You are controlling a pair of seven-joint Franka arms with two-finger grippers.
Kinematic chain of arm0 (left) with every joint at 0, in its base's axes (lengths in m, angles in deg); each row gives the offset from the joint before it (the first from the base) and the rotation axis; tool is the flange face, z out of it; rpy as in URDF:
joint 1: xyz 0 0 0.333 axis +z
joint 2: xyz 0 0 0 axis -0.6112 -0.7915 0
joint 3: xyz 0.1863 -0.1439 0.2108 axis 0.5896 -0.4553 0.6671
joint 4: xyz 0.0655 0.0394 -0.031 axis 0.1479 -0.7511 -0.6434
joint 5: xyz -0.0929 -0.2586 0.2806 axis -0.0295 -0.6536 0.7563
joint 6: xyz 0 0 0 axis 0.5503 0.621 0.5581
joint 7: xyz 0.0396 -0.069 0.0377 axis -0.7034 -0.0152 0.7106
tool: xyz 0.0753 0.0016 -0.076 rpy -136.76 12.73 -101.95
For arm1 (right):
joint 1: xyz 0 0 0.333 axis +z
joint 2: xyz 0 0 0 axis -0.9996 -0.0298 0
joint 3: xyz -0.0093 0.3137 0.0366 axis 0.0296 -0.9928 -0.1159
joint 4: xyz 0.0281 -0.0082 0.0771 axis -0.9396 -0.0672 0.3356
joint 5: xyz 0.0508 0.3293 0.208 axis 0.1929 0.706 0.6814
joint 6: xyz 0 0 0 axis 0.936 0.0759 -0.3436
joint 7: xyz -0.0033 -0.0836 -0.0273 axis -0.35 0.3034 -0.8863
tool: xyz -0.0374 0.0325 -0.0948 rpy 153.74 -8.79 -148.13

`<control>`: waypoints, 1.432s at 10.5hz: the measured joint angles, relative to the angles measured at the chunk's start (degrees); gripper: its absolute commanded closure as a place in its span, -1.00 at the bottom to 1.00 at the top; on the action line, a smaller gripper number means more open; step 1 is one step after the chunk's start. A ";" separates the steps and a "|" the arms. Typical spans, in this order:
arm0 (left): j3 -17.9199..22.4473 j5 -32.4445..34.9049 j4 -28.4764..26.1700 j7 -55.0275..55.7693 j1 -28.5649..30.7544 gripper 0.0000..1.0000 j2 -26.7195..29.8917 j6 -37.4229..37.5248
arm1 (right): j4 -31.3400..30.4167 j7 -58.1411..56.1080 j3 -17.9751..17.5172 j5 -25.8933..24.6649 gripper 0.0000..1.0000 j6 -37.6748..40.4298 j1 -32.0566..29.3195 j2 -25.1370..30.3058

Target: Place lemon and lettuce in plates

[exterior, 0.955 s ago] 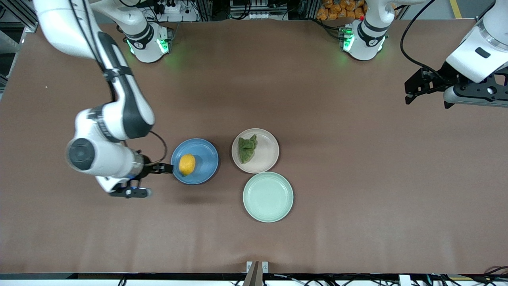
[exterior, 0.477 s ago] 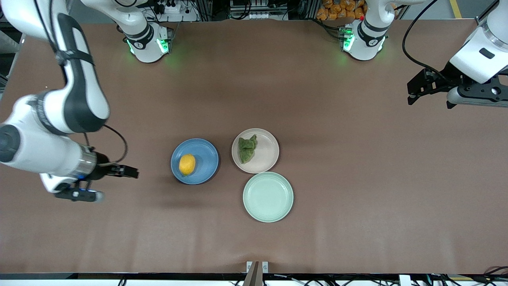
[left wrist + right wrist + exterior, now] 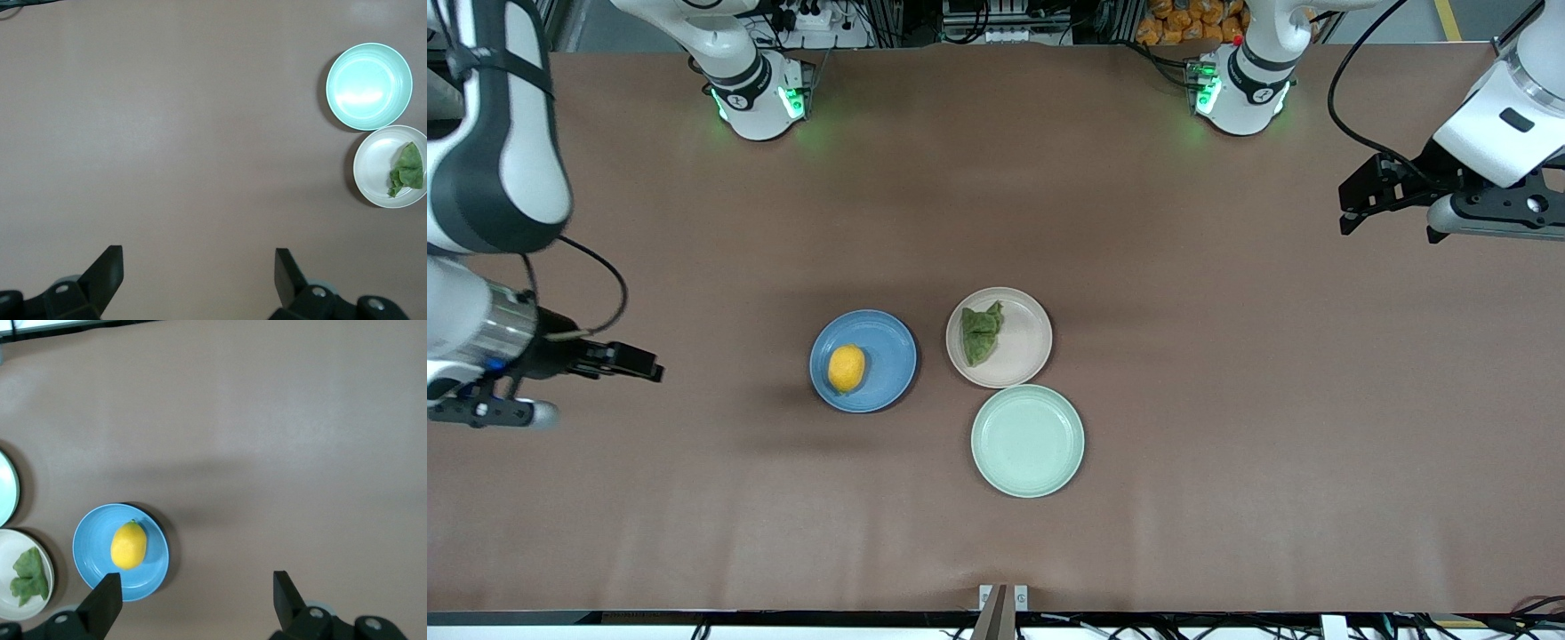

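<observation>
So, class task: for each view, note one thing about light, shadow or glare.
Front view: green lamps on the arm bases tint the table, and the blue plate casts a soft shadow. Left wrist view: glare whitens the mint plate. Right wrist view: a dark crescent shadow edges the blue plate, and the lemon shows a faint sheen.

We see the small oval yellow lemon (image 3: 847, 368) lying in the round blue rimmed plate (image 3: 889, 342), toward the right arm's end of the brown table (image 3: 1227, 400), and the ruffled dark green lettuce clump (image 3: 980, 333) lying in the round beige-pink rimmed plate (image 3: 1024, 342) just beside it, toward the left arm's end. The round pale mint-green plate (image 3: 1028, 440) sits nearer to the front camera, its rim touching or almost touching the beige-pink one. We find the right gripper (image 3: 639, 363) over bare table at the right arm's end, the left gripper (image 3: 1359, 197) over bare table at the left arm's end, both well apart from the plates.
</observation>
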 measured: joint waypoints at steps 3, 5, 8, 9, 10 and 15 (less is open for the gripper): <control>0.00 0.00 0.06 0.00 0.00 -1.00 -0.09 0.01 | -2.80 -2.00 0.35 -0.01 -1.00 3.89 -0.86 5.98; 0.00 0.00 0.13 0.00 0.01 -1.00 -0.14 0.01 | -7.21 -2.72 0.79 -0.01 -1.00 4.59 -1.32 10.91; 0.00 0.00 0.25 0.00 0.01 -1.00 -0.14 0.01 | -10.68 -2.87 1.00 -0.01 -1.00 7.31 -1.37 15.43; 0.00 0.00 0.27 0.00 0.01 -1.00 -0.14 0.01 | -10.77 -2.88 1.40 -0.04 -1.00 8.93 -1.36 16.19; 0.00 0.00 0.29 0.00 0.01 -1.00 -0.14 0.01 | -10.78 -2.90 2.31 -0.04 -1.00 10.91 -1.37 16.99; -0.02 0.00 0.34 0.00 0.00 -1.00 -0.16 0.01 | -11.01 -3.06 4.23 -0.37 -1.00 15.38 -1.38 18.38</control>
